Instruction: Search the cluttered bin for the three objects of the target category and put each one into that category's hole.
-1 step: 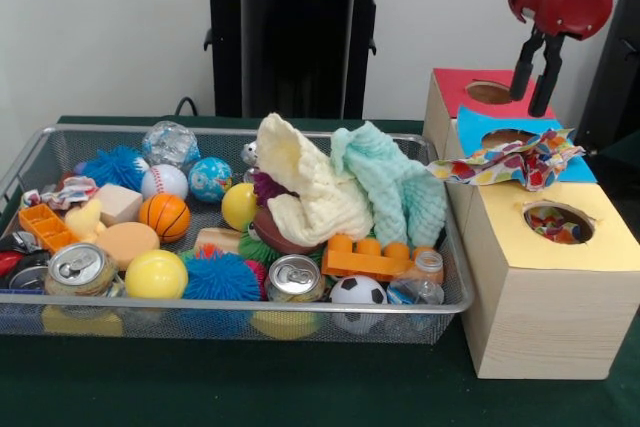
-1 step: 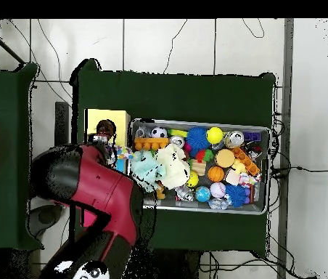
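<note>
The desk (image 1: 300, 387), draped in dark green, is carrying a wire mesh bin (image 1: 240, 317) and, just beside it, a row of three wooden boxes, each with a round hole in a coloured top. The bin is brimming with clutter: a yellow cloth (image 1: 305, 187) and a mint green cloth (image 1: 395, 187) are heaping up in the middle, with balls, soda cans, an orange toy brick (image 1: 368, 259) and spiky blue toys lying around them.

Judging by the patterned cloth (image 1: 515, 159) lying across the blue-topped box (image 1: 515, 132), with more patterned fabric showing inside the hole of the yellow-topped box (image 1: 555, 292), cloth seems to be the target category. That cloth is draping over the blue top rather than sitting down in a hole, so this delivery is looking unfinished, and the two cloths in the bin are probably waiting their turn.

The claw (image 1: 535, 77) is hanging over the blue-topped box, its two dark fingers (image 1: 548, 75) slightly spread and gripping nothing; it is touching neither box nor cloth, so it is reading as released.
</note>
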Robot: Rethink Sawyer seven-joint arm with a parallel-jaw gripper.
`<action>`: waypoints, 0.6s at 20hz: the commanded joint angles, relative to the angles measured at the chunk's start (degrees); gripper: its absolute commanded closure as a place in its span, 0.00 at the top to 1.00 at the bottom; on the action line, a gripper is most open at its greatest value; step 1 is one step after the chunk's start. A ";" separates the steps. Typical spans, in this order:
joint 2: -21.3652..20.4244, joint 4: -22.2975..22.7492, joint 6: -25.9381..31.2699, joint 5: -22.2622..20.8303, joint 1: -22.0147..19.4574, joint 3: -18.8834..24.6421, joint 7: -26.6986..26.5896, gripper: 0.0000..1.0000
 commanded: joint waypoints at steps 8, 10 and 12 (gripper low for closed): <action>-1.39 14.23 2.71 5.40 -1.00 7.44 14.76 1.00; -1.19 15.33 0.44 6.37 -1.41 8.53 13.66 1.00; -0.44 15.34 -0.74 6.84 -1.29 8.78 13.48 1.00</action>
